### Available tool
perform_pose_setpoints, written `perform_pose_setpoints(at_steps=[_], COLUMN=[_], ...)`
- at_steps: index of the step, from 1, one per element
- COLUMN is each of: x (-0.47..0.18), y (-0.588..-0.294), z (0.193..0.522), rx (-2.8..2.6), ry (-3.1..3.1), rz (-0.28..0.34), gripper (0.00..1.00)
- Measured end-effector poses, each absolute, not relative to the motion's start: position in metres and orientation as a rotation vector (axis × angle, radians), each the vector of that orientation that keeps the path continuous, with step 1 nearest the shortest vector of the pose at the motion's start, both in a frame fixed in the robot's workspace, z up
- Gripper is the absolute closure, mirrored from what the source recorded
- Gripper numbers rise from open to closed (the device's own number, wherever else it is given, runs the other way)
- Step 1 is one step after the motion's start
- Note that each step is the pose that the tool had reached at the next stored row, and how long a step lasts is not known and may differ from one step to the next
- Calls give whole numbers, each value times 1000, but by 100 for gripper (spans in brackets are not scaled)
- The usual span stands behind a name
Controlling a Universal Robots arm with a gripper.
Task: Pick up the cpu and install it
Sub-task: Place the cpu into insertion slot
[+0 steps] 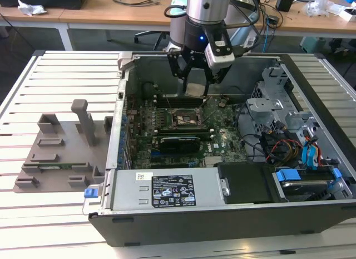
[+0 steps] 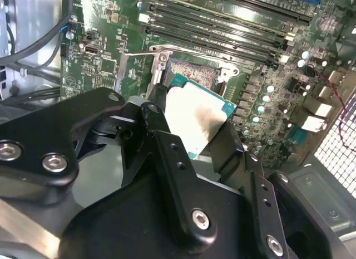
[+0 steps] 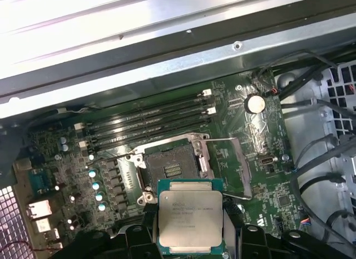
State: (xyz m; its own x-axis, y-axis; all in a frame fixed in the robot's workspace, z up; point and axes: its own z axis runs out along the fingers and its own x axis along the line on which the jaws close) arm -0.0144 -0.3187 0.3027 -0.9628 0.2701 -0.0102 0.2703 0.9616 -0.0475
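— What's inside the open black and grey metal computer case (image 1: 222,228)?

— A green motherboard (image 1: 223,137) lies flat on its floor, with the square black-and-metal processor socket (image 3: 172,170) in the board. The socket's metal frame is swung open and its contacts are bare. Long black memory slots (image 3: 150,122) run just beside the socket, and a long black expansion card (image 1: 178,142) lies just beside it on the other side. A grey power supply box with a white label (image 1: 167,192) sits well apart from the socket, against the case wall. A metal drive cage with blue tabs (image 1: 292,175) is also well apart from the socket, toward the exterior view's right.

— And the cpu (image 3: 191,223)?

— The small flat square chip with the silvery top hangs above the socket, near it but not seated. The black gripper (image 1: 196,92) has its fingers pressed against two opposite edges of the chip.

— The surroundings?

— The case rests on a pale slatted table (image 1: 55,225). A grey moulded fixture (image 1: 61,147) stands well apart from the socket, outside the case toward the exterior view's left. Wooden desks (image 1: 111,14) stand beyond.
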Motion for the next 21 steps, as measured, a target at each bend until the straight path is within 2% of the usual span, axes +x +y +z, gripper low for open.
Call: perform_pose_setpoints(at_steps=[21], x=[-14], y=[-319], z=[303], rx=[700], ry=[3062], rz=[-78], gripper=[45])
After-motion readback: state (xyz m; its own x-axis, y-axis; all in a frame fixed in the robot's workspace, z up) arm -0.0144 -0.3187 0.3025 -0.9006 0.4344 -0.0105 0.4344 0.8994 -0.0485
